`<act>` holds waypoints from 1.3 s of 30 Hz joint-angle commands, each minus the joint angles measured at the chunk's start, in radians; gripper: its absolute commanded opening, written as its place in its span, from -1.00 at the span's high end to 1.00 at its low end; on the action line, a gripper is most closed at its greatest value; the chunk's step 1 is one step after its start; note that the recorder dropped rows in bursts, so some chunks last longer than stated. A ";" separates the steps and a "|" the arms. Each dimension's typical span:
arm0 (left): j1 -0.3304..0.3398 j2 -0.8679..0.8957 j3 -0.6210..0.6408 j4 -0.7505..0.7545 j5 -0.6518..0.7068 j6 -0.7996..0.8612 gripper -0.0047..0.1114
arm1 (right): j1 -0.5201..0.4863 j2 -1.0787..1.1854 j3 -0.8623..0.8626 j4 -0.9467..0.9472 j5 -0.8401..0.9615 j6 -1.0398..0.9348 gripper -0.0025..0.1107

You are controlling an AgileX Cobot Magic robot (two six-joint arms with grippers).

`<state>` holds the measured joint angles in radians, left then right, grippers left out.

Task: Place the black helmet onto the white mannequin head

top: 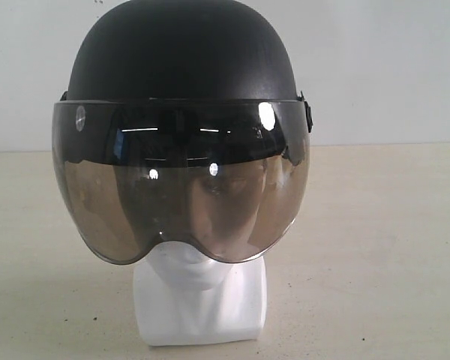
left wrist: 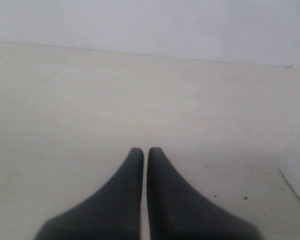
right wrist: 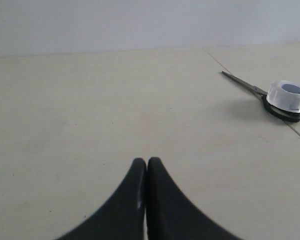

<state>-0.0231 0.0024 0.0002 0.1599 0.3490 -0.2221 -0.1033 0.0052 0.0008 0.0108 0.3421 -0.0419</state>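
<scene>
The black helmet (top: 181, 52) sits on the white mannequin head (top: 199, 296) in the exterior view, upright, its smoky bubble visor (top: 180, 180) hanging down over the face. Chin, neck and squarish base show below the visor. Neither arm appears in that view. My left gripper (left wrist: 145, 150) is shut over bare tabletop, with nothing between its fingers; a white edge (left wrist: 296, 175) of the mannequin base shows at the frame's side. My right gripper (right wrist: 146, 160) is shut too, empty, above the table.
A pair of scissors (right wrist: 247, 86) lies on the table with a roll of clear tape (right wrist: 288, 95) on its handles, seen only in the right wrist view. A pale wall (top: 390, 67) backs the beige table (top: 375, 247).
</scene>
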 commanded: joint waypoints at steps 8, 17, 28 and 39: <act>0.003 -0.002 0.000 0.005 -0.006 -0.007 0.84 | 0.067 -0.005 -0.001 -0.005 -0.001 0.007 0.96; 0.003 -0.002 0.000 0.005 -0.006 -0.007 0.84 | 0.065 -0.005 -0.001 -0.005 -0.001 0.011 0.96; 0.003 -0.002 0.000 0.005 -0.006 -0.007 0.84 | 0.065 -0.005 -0.001 -0.005 -0.001 0.011 0.96; 0.003 -0.002 0.000 0.005 -0.006 -0.007 0.84 | 0.065 -0.005 -0.001 -0.005 -0.001 0.014 0.96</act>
<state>-0.0231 0.0024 0.0002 0.1599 0.3490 -0.2221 -0.0409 0.0052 0.0008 0.0108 0.3461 -0.0272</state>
